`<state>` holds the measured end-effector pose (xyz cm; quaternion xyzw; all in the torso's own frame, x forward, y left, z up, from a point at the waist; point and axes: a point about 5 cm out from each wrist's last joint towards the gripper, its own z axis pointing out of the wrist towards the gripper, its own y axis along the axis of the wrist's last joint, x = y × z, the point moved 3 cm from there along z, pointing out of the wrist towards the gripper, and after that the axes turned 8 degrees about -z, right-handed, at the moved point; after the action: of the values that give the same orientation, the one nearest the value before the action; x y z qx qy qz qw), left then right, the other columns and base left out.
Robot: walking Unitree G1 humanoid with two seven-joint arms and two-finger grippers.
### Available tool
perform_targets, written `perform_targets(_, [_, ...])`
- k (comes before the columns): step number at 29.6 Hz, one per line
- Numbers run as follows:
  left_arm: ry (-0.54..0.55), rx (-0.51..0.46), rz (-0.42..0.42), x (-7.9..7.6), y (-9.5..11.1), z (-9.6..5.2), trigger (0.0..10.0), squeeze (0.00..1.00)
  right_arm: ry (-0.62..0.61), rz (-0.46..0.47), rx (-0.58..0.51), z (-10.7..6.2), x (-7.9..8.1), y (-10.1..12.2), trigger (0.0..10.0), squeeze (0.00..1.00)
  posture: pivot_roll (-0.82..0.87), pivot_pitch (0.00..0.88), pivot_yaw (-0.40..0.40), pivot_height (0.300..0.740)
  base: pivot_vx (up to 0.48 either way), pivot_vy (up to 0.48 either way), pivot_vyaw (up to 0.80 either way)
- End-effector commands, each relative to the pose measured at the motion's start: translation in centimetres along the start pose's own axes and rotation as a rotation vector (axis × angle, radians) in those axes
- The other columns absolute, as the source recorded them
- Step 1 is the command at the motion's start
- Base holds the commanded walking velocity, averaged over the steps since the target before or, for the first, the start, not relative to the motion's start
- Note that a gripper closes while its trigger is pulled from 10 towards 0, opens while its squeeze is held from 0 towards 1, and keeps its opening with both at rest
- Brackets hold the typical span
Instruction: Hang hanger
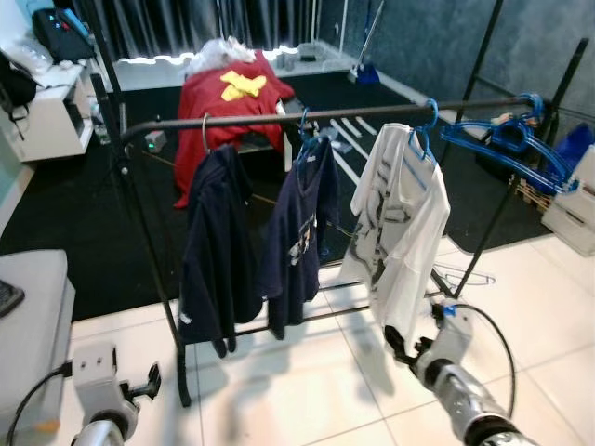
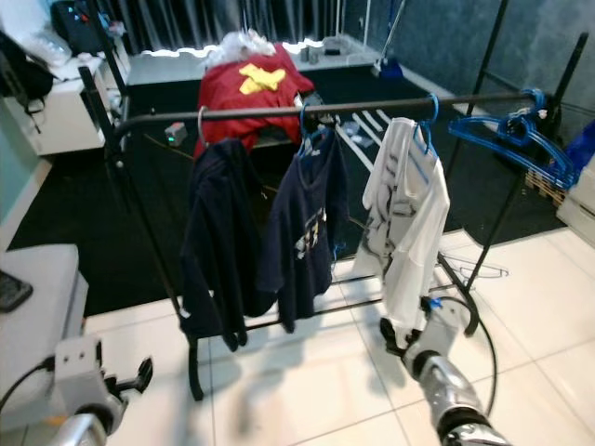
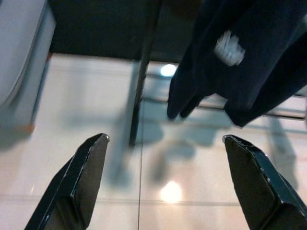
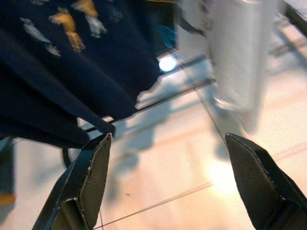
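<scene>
A black clothes rail point(image 1: 353, 113) crosses the scene in front of me. Three garments hang from it: a dark navy top point(image 1: 216, 251), a navy printed shirt point(image 1: 302, 232), and a white shirt point(image 1: 404, 223) on a blue hanger point(image 1: 423, 130). Several bare blue hangers point(image 1: 516, 139) cluster at the rail's right end. My left gripper point(image 1: 149, 381) is low near the rack's left leg, open and holding nothing point(image 3: 164, 138). My right gripper point(image 1: 395, 342) is low beneath the white shirt's hem, also open and holding nothing point(image 4: 168, 136).
A grey padded seat point(image 1: 33, 316) stands at my left. Behind the rack, a red cloth point(image 1: 232, 102) drapes over furniture on the black carpet. A white box point(image 1: 576, 204) sits at the right, and a thin wire hanger point(image 1: 465, 277) lies on the tiles.
</scene>
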<state>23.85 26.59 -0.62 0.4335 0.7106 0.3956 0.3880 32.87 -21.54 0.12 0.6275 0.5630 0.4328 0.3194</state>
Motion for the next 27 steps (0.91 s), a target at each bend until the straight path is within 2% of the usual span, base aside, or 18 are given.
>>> perform_targets(1, [-0.006, 0.021, -0.004, -0.2, -0.5, -0.1, 10.0, 0.0, 0.001, -0.06, 0.012, 0.0, 0.2, -0.3, 10.0, 0.0, -0.08, 0.046, -0.028, 0.736, 0.0, -0.469, 0.77])
perform_targets(13, [-0.008, 0.021, -0.006, -0.1, -0.4, 0.0, 10.0, 0.0, 0.007, -0.081, -0.063, 0.6, 0.6, 2.0, 10.0, 0.0, -0.08, 0.048, -0.026, 0.736, 0.0, -0.469, 0.77])
perform_targets(15, [-0.02, 0.01, -0.019, -0.3, -0.3, 0.0, 10.0, 0.0, -0.006, -0.083, -0.196, 0.4, -1.4, 6.8, 10.0, 0.0, -0.08, 0.048, -0.028, 0.736, 0.0, -0.232, 0.77])
perform_targets(16, [-0.02, 0.01, -0.019, -0.3, -0.3, 0.0, 10.0, 0.0, -0.006, -0.083, -0.196, 0.4, -1.4, 6.8, 10.0, 0.0, -0.08, 0.048, -0.028, 0.736, 0.0, 0.0, 0.78])
perform_targets(17, [-0.027, 0.007, -0.022, -0.4, -0.3, 0.0, 10.0, 0.0, -0.008, -0.092, -0.255, 0.2, -1.9, 9.1, 10.0, 0.0, -0.08, 0.047, -0.029, 0.736, 0.0, 0.0, 0.64])
perform_targets(18, [-0.027, 0.007, -0.022, -0.4, -0.3, 0.0, 10.0, 0.0, -0.008, -0.092, -0.255, 0.2, -1.9, 9.1, 10.0, 0.0, -0.08, 0.047, -0.029, 0.736, 0.0, 0.0, 0.64])
perform_targets(19, [-0.031, 0.005, -0.024, -0.5, -0.2, 0.1, 10.0, 0.0, -0.014, -0.095, -0.301, 0.1, -2.0, 10.8, 10.0, 0.0, -0.08, 0.047, -0.032, 0.736, 0.0, 0.0, 0.0])
perform_targets(20, [-0.031, 0.005, -0.024, -0.5, -0.2, 0.1, 10.0, 0.0, -0.014, -0.095, -0.301, 0.1, -2.0, 10.8, 10.0, 0.0, -0.08, 0.047, -0.032, 0.736, 0.0, 0.0, 0.0])
perform_targets(21, [-0.033, -0.002, -0.03, -0.6, -0.1, 0.1, 10.0, 0.0, -0.018, -0.099, -0.333, 0.2, -1.7, 12.0, 10.0, 0.0, -0.08, 0.046, -0.035, 0.736, 0.0, 0.0, 0.0])
perform_targets(27, [-0.039, -0.016, -0.041, -0.6, 0.1, 0.0, 10.0, 0.0, -0.011, -0.121, -0.404, 0.3, -0.4, 14.5, 10.0, 0.0, -0.08, 0.049, -0.038, 0.736, 0.0, 0.0, 0.0])
